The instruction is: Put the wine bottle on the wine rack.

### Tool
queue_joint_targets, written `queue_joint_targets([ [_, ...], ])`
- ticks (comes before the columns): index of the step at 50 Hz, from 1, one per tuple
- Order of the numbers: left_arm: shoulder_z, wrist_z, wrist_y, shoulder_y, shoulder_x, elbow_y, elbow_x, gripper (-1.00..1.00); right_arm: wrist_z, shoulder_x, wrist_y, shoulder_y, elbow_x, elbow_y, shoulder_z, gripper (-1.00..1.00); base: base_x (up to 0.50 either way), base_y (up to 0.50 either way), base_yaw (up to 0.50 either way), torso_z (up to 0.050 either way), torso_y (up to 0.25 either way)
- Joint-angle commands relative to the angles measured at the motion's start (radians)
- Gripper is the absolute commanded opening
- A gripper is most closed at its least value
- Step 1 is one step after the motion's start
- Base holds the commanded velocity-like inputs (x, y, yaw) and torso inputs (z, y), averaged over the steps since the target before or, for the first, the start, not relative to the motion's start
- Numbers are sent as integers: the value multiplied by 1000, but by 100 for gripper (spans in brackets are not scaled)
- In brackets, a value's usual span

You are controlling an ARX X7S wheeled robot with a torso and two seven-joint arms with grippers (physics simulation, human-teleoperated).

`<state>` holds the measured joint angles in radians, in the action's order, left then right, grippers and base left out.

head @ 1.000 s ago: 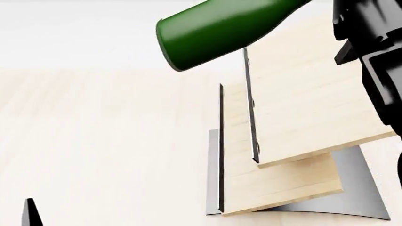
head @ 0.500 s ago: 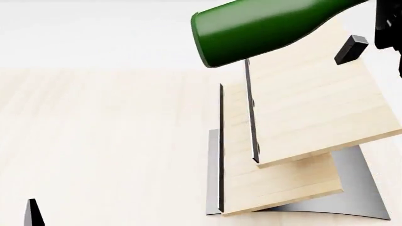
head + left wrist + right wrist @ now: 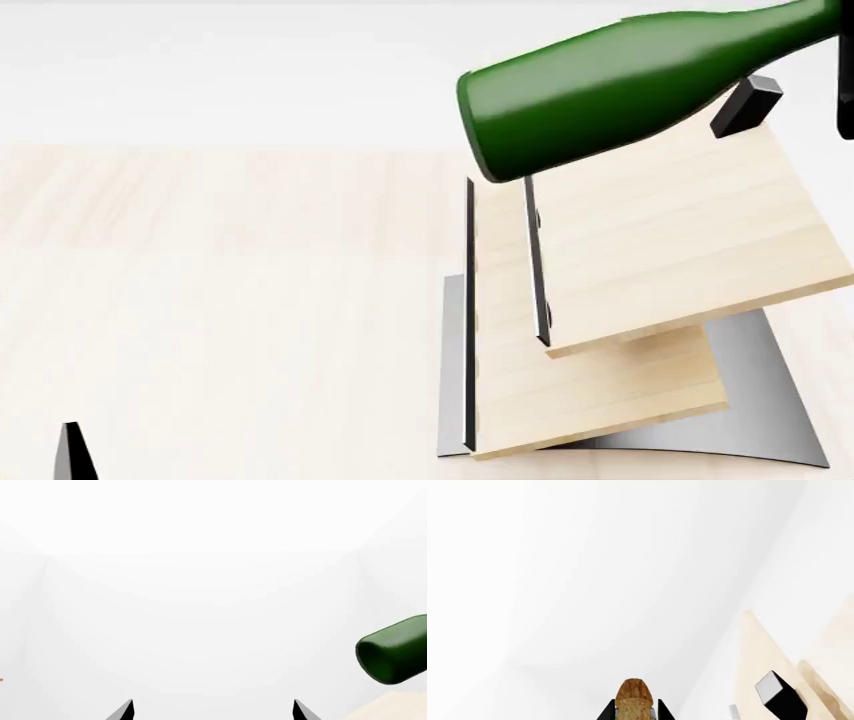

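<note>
Clamping the wine bottle (image 3: 614, 90) at its cork, the right fingers (image 3: 662, 713) grasp it; left fingers (image 3: 127, 711) spread apart.

Bare simulated room — blank white walls behind the wine rack (image 3: 667, 260), pale wood table (image 3: 227, 300) beneath it, nothing homelike

Wine bottle (image 3: 614, 90) above wine rack (image 3: 667, 260)

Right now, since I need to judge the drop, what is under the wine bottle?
Under the wine bottle, seen from the head, lie the wine rack's upper slanted board and its dark metal edge. The bottle's body covers that board's top corner. The black peg sits just beside the neck.
</note>
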<state>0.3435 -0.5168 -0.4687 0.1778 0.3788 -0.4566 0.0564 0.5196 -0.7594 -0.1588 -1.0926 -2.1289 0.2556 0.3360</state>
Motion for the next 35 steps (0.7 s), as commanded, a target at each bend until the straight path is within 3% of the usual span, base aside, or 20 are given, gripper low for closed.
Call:
queue_joint_targets([
  [1,4,-1,1,-3,0,4,2,100,-38,-13,-14,10,26,34,-18,-100,0,0,0,0,0],
  [35,11,-8,-1,-6,4,10,4,100,-87,-23,10,55,70,10,-27,-100,0,0,0,0,1],
])
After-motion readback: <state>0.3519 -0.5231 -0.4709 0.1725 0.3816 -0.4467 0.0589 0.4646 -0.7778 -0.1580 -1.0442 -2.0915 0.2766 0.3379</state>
